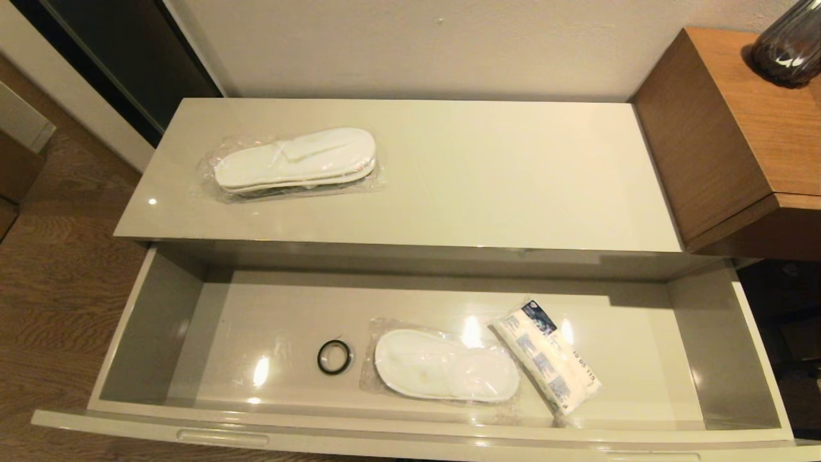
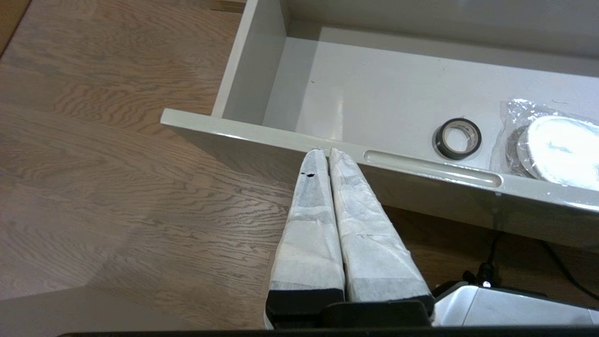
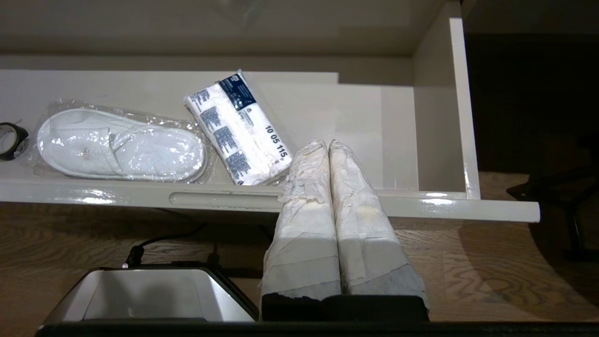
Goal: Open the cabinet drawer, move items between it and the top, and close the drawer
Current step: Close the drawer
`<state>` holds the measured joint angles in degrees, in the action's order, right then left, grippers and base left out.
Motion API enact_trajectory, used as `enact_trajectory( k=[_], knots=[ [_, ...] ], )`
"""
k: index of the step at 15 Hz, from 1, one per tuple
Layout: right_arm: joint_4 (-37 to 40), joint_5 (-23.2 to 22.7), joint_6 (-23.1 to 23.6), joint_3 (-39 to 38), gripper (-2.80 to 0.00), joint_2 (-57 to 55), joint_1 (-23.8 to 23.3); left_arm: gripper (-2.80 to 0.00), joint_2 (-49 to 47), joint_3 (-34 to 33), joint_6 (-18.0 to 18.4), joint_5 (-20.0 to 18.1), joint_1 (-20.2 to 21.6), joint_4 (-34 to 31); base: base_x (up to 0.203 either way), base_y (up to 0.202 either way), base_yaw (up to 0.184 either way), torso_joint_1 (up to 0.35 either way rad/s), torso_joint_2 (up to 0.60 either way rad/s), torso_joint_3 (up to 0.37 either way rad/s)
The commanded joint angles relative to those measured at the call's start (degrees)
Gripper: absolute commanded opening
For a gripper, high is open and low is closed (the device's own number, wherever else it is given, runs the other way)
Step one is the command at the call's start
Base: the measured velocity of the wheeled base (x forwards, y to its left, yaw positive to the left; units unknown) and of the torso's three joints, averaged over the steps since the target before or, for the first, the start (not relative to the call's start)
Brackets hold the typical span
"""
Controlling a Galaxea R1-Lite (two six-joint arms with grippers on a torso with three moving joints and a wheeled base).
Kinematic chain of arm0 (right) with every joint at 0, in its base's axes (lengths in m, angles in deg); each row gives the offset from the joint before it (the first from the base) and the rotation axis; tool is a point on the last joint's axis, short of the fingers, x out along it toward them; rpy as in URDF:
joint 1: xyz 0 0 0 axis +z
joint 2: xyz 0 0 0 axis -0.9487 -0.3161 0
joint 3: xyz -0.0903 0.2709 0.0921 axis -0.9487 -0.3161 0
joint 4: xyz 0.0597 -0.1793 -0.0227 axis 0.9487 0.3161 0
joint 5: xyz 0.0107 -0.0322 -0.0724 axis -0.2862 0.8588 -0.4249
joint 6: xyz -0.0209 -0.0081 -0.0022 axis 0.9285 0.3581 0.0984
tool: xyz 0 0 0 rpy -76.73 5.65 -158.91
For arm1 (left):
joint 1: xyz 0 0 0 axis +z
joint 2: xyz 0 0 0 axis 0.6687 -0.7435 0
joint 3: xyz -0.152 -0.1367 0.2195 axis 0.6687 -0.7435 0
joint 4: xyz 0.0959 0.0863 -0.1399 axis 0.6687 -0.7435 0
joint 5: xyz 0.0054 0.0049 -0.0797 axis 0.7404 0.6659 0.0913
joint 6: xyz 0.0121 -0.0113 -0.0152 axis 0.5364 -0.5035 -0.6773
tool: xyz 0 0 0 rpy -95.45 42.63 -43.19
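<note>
The cabinet drawer (image 1: 160, 321) stands pulled fully out, its cream front (image 2: 243, 135) nearest me. Inside lie wrapped white slippers (image 1: 446, 367) and, touching them on the right, a white packet with blue print (image 1: 548, 362). A second wrapped pair of slippers (image 1: 295, 160) rests on the top (image 1: 500, 173), left of its middle. Neither gripper shows in the head view. My left gripper (image 2: 325, 150) is shut and empty in front of the drawer front, left of a handle slot (image 2: 433, 168). My right gripper (image 3: 326, 142) is shut and empty, its tips over the drawer's front rim beside the packet (image 3: 238, 126).
A small black ring (image 1: 334, 357) lies in the drawer left of the slippers. A taller brown wooden desk (image 1: 725, 128) with a dark vase (image 1: 789, 45) stands to the right of the cabinet. Wooden floor lies to the left. A cable (image 3: 154, 241) runs under the drawer.
</note>
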<state>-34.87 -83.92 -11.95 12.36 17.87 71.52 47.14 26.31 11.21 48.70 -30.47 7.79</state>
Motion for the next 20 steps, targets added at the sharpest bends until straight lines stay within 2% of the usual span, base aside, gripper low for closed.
enact_trajectory(
  k=[1,13,15,16,18,19,20],
  knots=[
    [-0.02,-0.02,0.03,0.0,-2.8,0.0,-0.04,-2.8,2.18,-0.01,-0.04,0.02,0.02,-0.14,0.0,0.0,0.0,0.0,0.0,0.0],
    [-0.02,-0.02,0.03,-0.05,-2.8,0.0,-0.04,-2.8,2.18,0.06,-2.3,0.27,0.02,0.37,0.0,0.0,0.0,0.0,0.0,0.0],
    [-0.02,-0.02,0.03,-0.09,-2.8,0.0,-0.04,-2.8,2.18,5.55,-1.29,-0.04,0.02,-2.04,0.0,0.0,0.0,0.0,0.0,0.0],
    [-0.02,-0.02,0.03,0.0,-2.8,-0.07,-0.04,-2.8,2.18,9.4,-1.25,-0.74,0.02,-6.36,0.0,0.0,0.0,0.0,0.0,0.0],
    [-0.02,-0.02,0.03,0.0,-2.8,0.0,-0.04,-2.8,2.18,16.17,-1.27,-4.72,0.02,-22.0,0.0,0.0,0.0,0.0,0.0,0.0],
    [-0.02,-0.02,0.03,0.0,-2.8,0.0,-0.04,-2.8,2.18,19.23,-1.2,-7.68,0.02,-28.92,0.0,0.0,0.0,0.0,0.0,0.0],
    [-0.02,-0.02,0.03,-0.04,-2.8,-0.04,-0.04,-2.8,2.15,21.79,-1.02,-13.0,0.02,-36.08,0.0,0.0,0.0,0.0,0.0,0.0]
  ],
)
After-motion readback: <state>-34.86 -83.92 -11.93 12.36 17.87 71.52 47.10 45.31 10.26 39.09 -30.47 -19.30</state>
